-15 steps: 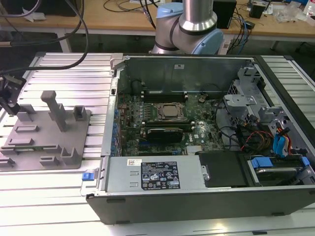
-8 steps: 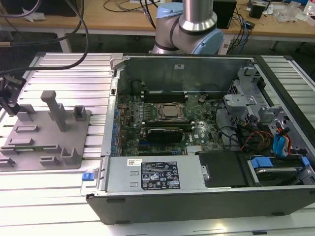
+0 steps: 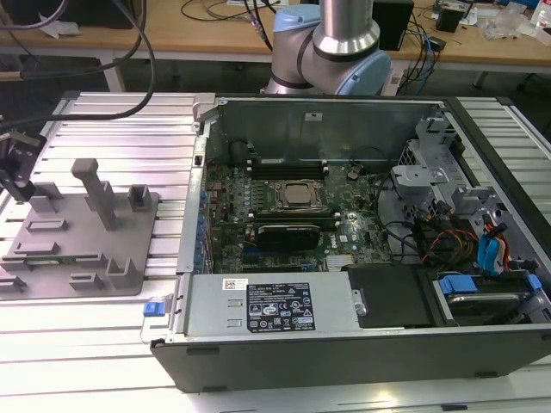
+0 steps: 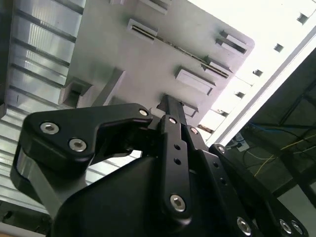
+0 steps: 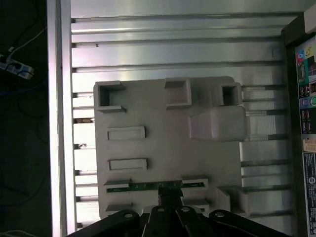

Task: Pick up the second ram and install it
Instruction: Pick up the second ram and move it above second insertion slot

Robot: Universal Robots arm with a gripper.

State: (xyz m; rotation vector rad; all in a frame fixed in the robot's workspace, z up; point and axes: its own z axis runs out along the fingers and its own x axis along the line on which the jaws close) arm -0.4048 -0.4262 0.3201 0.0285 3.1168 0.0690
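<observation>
First wrist view showed the ram point(image 5: 143, 186) lying on edge in its slot point(image 5: 118, 186) at the rim of the grey fixture point(image 5: 163, 143), which sat on the ribbed table point(image 5: 173, 44) beside the open case point(image 3: 327, 129). The gripper point(image 5: 170, 191) had its fingers point(image 5: 170, 199) drawn together on the middle of the stick, seemingly clamped on it, and the ram was not yet clear of the slot. The hold looked narrow for so long a stick. A pull that was not straight could have tilted it and jammed one end in the slot, or let it pivot between the fingers. A bite on the top edge alone could have slipped and dropped it back askew. Too hard a squeeze might have strained the thin board. In the exterior view the gripper point(image 3: 19, 176) stood well apart from the case, so a loose hold would have had a long carry in which to fail.
</observation>
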